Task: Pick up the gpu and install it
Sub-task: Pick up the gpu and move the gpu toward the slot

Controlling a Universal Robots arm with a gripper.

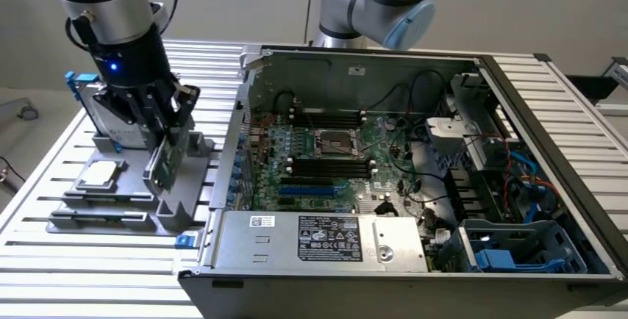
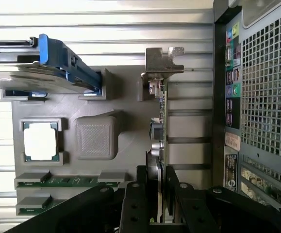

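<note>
Gpu (image 2: 158, 138) on edge, long axis level, clamped in end effector (image 2: 158, 187)

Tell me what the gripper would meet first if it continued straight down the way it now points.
The gpu. It stands on edge in the gray holder, directly under the gripper. Depth is unclear, so they may already be touching.

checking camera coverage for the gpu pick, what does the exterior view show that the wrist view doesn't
Exterior view adds the open case's interior: the motherboard and the power supply. Wrist view adds the case's rear port panel and the gpu's metal bracket. Both show the gripper shut on the gpu at the gray tray, with the cpu and the blue-railed hard drive.
</note>
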